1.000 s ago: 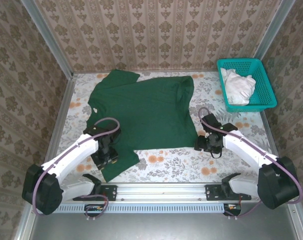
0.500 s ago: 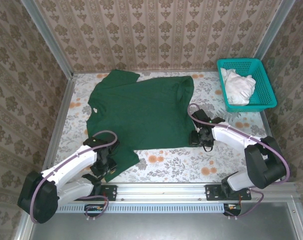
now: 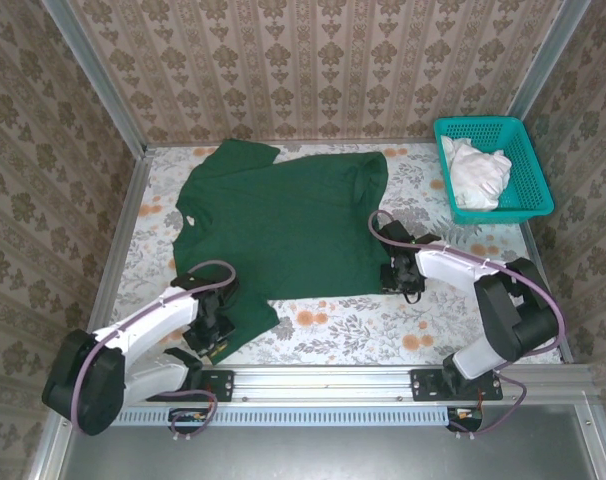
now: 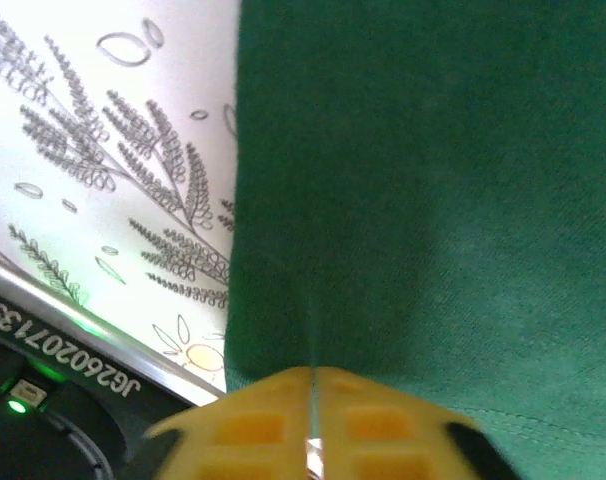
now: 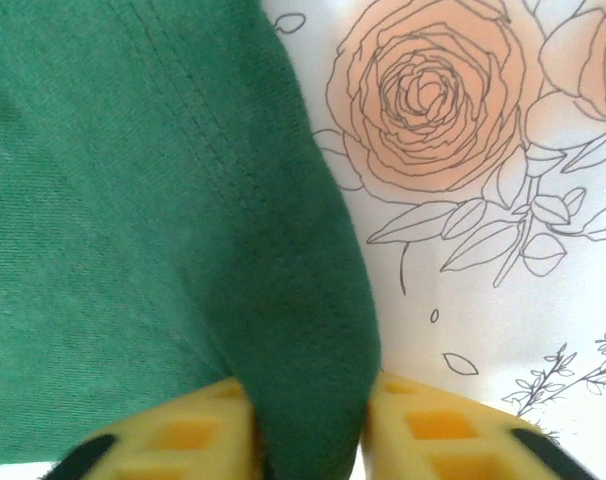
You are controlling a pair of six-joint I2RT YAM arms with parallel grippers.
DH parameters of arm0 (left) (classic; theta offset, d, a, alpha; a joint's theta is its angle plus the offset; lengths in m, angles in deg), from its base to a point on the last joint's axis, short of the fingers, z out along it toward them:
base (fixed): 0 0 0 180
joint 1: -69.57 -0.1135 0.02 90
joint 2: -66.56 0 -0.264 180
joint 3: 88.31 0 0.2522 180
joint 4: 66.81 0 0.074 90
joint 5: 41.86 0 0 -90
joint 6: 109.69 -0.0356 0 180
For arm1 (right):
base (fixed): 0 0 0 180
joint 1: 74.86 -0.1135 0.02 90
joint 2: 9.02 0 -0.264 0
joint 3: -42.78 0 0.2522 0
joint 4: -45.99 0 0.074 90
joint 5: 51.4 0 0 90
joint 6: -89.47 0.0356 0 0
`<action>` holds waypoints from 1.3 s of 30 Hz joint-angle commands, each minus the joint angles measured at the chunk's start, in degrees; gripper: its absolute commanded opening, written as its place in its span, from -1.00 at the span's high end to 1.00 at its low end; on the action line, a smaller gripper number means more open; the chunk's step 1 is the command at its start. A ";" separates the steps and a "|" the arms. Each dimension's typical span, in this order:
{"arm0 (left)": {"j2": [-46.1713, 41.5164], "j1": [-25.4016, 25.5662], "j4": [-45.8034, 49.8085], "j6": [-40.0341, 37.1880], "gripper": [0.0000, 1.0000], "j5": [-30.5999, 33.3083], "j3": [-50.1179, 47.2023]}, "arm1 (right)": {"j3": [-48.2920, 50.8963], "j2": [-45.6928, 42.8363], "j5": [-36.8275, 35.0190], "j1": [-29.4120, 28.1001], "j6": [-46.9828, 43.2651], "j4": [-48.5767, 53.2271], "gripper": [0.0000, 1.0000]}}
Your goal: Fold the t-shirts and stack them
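Note:
One dark green t-shirt lies spread flat on the flowered table, collar to the left with its white neck label. My left gripper sits on the near-left sleeve. In the left wrist view its yellow fingers are pressed together at the cloth's edge, and a crease runs away from them across the t-shirt. My right gripper is at the shirt's near-right corner. In the right wrist view a thick fold of the t-shirt fills the gap of the right gripper.
A teal mesh basket holding a crumpled white cloth stands at the back right. The metal rail with both arm bases runs along the near edge. Patterned walls close in the table on three sides.
My right gripper has slid left and slightly away, onto the shirt's near-right corner. My left gripper has shifted a little toward the near edge on the sleeve. The shirt lies as before.

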 commanded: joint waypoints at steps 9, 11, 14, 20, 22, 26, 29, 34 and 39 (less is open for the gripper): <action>-0.30 -1.27 5.69 -3.81 1.00 6.95 4.22 | 5.51 -10.66 15.71 13.12 5.97 -3.34 0.88; -1.93 -1.97 6.94 -4.47 1.00 7.92 4.76 | 8.05 -13.00 19.49 17.39 8.57 -5.40 0.89; -4.12 -3.13 8.46 -5.38 1.00 8.01 5.45 | 13.68 -15.76 27.13 23.54 15.99 -7.84 0.85; -5.34 -3.76 8.45 -7.61 1.00 6.87 6.19 | 19.04 -16.07 32.03 27.23 23.40 -10.43 0.69; -5.19 -3.74 6.15 -8.86 1.00 3.83 5.58 | 18.28 -15.00 31.41 27.47 22.31 -9.47 0.59; -3.73 -3.54 3.20 -10.43 0.80 -1.50 4.52 | 15.11 -14.77 27.84 27.46 18.60 -5.47 0.22; -2.89 -2.93 2.93 -10.39 0.54 -2.85 3.78 | 12.97 -15.41 23.78 27.48 15.12 -1.18 0.19; -1.55 -1.03 2.41 -8.52 0.39 -4.07 2.71 | 11.36 -14.72 21.19 27.14 11.52 1.36 0.20; 0.78 2.22 2.18 -5.90 0.33 -3.87 2.63 | 9.22 -14.06 17.62 25.45 8.10 4.67 0.12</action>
